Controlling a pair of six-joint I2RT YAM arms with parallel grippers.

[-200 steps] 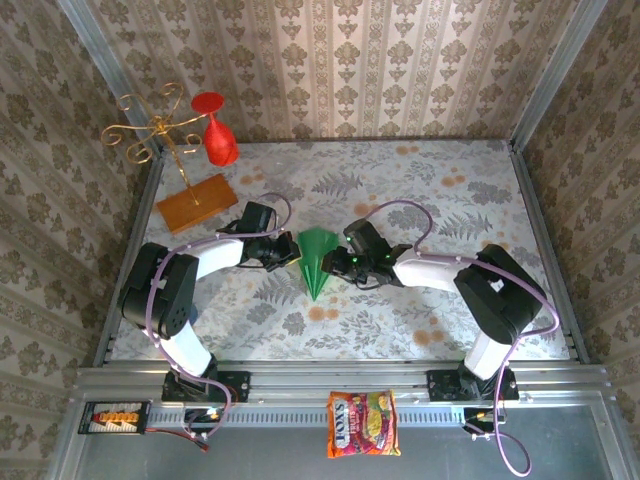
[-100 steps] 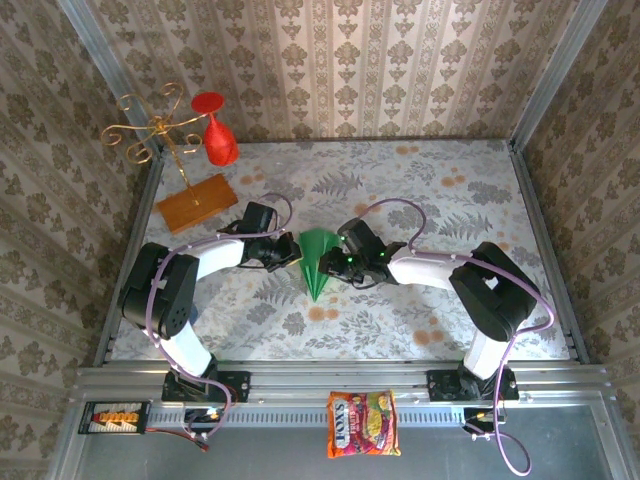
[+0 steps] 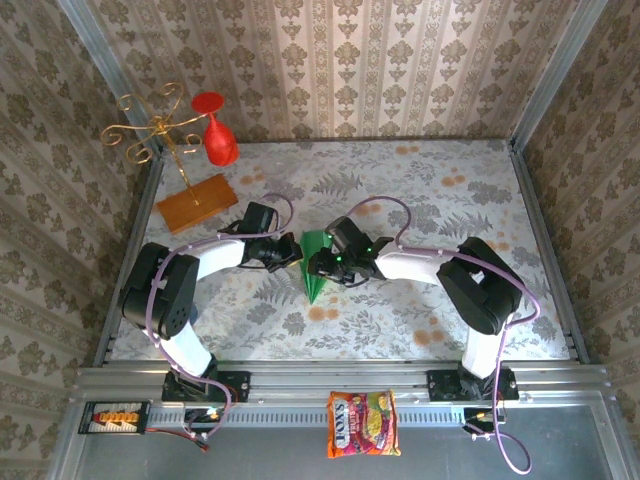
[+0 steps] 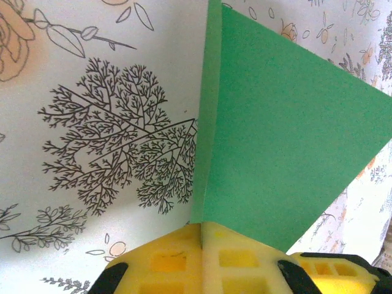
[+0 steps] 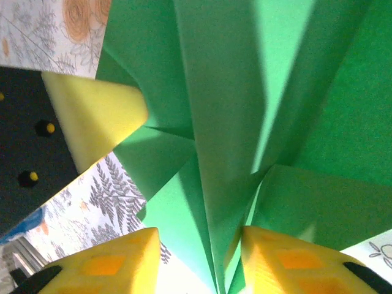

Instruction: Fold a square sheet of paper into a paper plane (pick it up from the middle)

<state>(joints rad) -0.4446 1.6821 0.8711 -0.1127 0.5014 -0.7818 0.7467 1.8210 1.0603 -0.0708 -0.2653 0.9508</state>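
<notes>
The green paper plane (image 3: 316, 262) lies folded in the middle of the table, its tip pointing toward the near edge. My left gripper (image 3: 291, 250) is at its left side, shut on an upright flap (image 4: 275, 153) of the plane whose edge runs into the seam between the yellow fingers (image 4: 165, 260). My right gripper (image 3: 322, 266) is over the plane from the right. Its jaws stand open, and the plane's centre folds (image 5: 226, 153) rise between its two yellow fingertips (image 5: 278, 257). The left gripper's yellow finger (image 5: 92, 116) shows beyond the paper.
An orange-brown board (image 3: 197, 203) carrying a gold wire stand (image 3: 150, 125) sits at the back left, with a red glass (image 3: 217, 135) hanging from it. A snack packet (image 3: 362, 423) lies on the front rail. Patterned walls close in the table on three sides.
My right gripper has slid left, further onto the plane, and its jaws have stayed about as wide. The left gripper has kept its hold and place.
</notes>
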